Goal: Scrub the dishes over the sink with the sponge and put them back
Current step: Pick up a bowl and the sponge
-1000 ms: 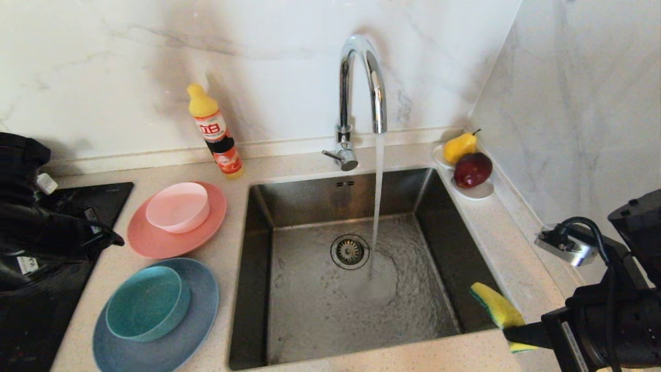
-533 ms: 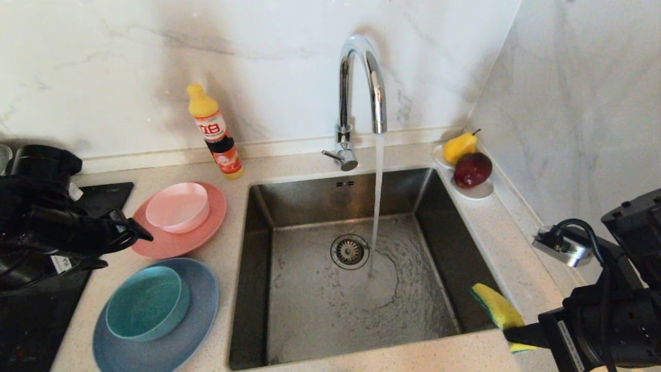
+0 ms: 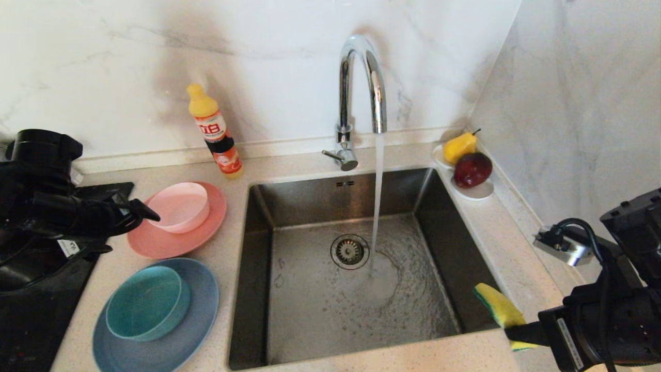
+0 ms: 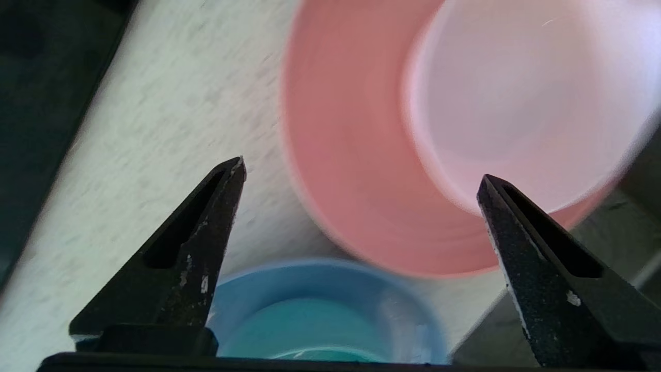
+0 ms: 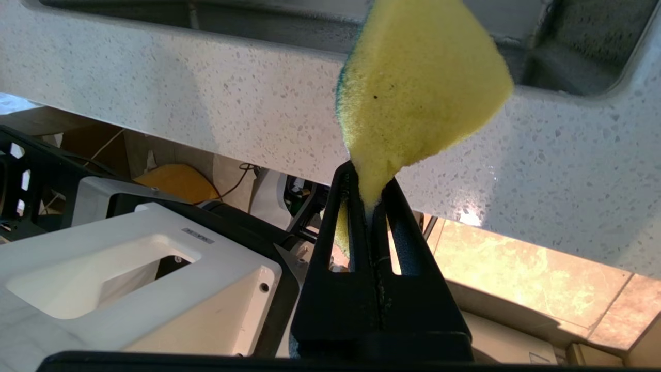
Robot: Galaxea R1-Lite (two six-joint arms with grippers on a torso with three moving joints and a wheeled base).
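Note:
The pale pink bowl [image 3: 178, 206] sits in the salmon-pink plate [image 3: 170, 240], left of the sink [image 3: 320, 310]. Nearer me, the teal bowl [image 3: 144, 302] rests in the light blue plate [image 3: 199, 310]. My left gripper [image 3: 135, 231] hovers open at the pink plate's left edge, one fingertip [image 3: 155, 216] close to the pink bowl's rim. In the left wrist view its jaws [image 4: 361, 170] stand wide over the pink plate [image 4: 351, 155], with nothing between them. My right gripper [image 3: 512, 333] is shut on the yellow sponge [image 3: 497, 306] at the sink's front right corner. The sponge [image 5: 418, 88] sticks out past the fingertips.
Water runs from the chrome tap [image 3: 361, 77] into the basin near the drain [image 3: 349, 251]. A detergent bottle [image 3: 216, 133] stands behind the pink dishes. A pear and a red apple [image 3: 472, 169] lie on a white saucer at the back right. A black hob [image 3: 31, 320] is at the left.
My left gripper has moved right from over the hob to the pink plate's edge, and its jaws have opened wider. The right arm and the sponge have stayed put.

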